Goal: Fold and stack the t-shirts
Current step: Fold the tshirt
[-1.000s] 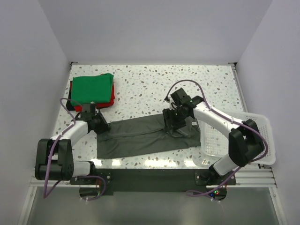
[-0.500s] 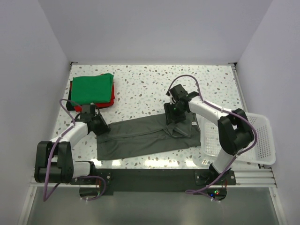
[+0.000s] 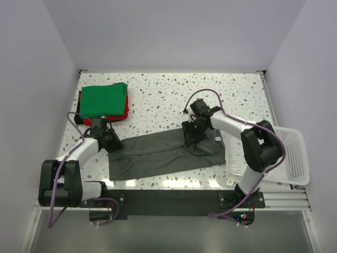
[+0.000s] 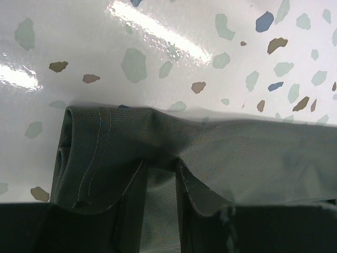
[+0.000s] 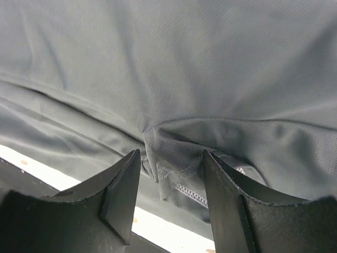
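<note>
We see the charcoal-grey t-shirt [image 3: 166, 153] lying as a long band on the near part of the table [image 3: 158, 100]. Its long axis runs left to right, with the right end slightly farther from the arm bases. The left arm [image 3: 84, 150] reaches low to its left end, where the left fingers [image 4: 129, 216] are partly open over the cloth. The right arm [image 3: 231, 125] bends inward, and the right fingers [image 5: 120, 195] are half open over a puckered ridge of cloth. The green t-shirt [image 3: 104, 98] lies folded on the red t-shirt [image 3: 125, 112], far left.
</note>
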`<state>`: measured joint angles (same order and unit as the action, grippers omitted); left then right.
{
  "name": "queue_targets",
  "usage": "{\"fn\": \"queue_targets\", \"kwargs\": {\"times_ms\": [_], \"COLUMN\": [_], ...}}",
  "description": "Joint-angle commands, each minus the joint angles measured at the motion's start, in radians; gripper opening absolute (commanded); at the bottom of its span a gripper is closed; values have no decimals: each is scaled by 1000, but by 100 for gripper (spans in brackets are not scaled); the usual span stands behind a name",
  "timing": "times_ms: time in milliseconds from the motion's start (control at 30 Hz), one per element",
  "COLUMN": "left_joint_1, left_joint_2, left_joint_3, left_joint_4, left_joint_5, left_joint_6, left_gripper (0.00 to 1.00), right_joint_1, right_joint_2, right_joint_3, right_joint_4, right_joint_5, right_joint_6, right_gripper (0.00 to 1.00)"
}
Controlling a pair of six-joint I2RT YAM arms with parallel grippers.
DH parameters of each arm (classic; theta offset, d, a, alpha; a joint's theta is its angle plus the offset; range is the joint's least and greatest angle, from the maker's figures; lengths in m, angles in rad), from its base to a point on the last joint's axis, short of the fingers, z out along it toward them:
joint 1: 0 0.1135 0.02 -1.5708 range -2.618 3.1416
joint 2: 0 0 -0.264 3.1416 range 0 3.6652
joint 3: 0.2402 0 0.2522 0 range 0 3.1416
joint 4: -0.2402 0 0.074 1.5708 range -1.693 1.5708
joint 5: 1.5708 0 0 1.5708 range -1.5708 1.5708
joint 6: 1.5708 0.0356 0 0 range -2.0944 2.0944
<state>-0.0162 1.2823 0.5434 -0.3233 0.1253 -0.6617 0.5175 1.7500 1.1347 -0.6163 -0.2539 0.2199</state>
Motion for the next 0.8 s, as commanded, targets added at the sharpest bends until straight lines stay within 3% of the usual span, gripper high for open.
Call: {"fn": "queue_targets", "kwargs": {"times_ms": [0, 233, 467, 567, 767], "left_joint_1": [-4, -4, -4, -4, -4], "left_joint_2": [15, 23, 32, 32, 22], "left_joint_3": [-39, -42, -45, -45, -40], "left_joint_4": [-74, -65, -59, -59, -57], "left_joint_5": [-32, -33, -32, -30, -27], "left_joint_6": [22, 24, 28, 28, 34], "left_gripper": [33, 33, 33, 33, 32], "right_joint_1": [-1, -2, 1, 1, 1], "right_joint_2": [-13, -44, 65, 63, -9], "right_joint_3": [0, -1, 7, 25, 79], "right_joint_4": [-36, -128, -200, -226, -238], "right_joint_5": [-59, -165, -454, -449, -289], "right_joint_6": [-43, -37, -85, -94, -30], "right_gripper": [54, 54, 54, 53, 54]}}
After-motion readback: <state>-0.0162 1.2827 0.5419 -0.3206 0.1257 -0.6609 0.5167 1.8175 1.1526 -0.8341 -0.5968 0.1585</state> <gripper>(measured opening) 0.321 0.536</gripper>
